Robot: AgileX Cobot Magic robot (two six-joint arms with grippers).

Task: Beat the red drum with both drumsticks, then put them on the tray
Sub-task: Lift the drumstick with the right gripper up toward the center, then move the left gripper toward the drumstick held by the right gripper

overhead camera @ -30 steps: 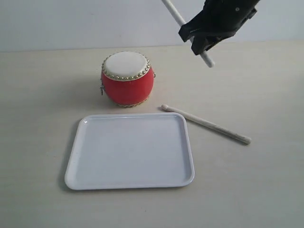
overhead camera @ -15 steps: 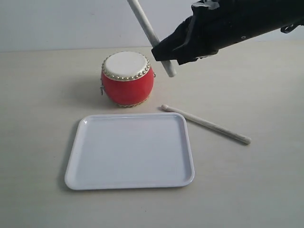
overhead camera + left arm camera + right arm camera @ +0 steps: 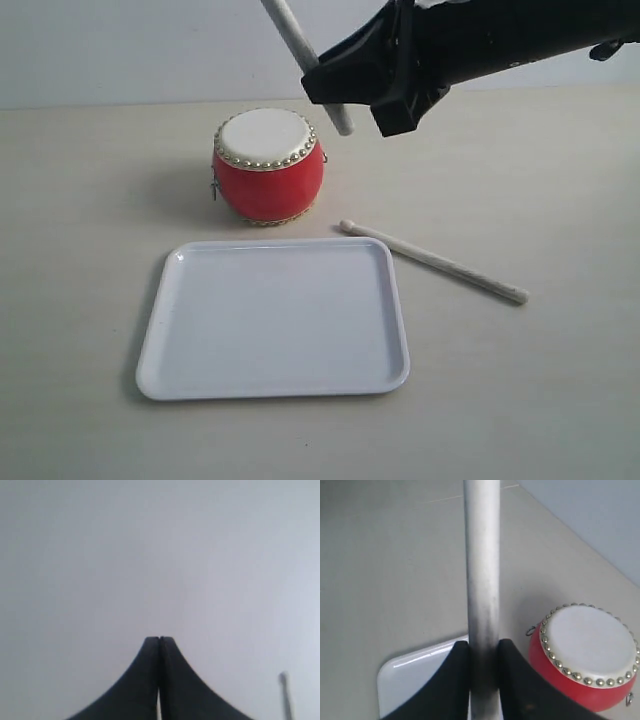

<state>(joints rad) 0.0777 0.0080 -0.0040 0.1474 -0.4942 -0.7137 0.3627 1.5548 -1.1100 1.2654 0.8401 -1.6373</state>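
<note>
My right pincer (image 3: 328, 88) clenches a slim pale wooden drumstick (image 3: 288, 30), raised near the glossy red drum (image 3: 268, 180), ready for striking

On the table (image 3: 540, 180), the red drum (image 3: 267, 165) stood at 12 o'clock from the tray (image 3: 275, 318), near its far rim. One drumstick (image 3: 432, 262) lay on the table at the tray's 2 o'clock, running off toward 4 o'clock. The other drumstick (image 3: 295, 35) was clamped in the right gripper (image 3: 338, 97), above the table at the drum's 2 o'clock.
</note>
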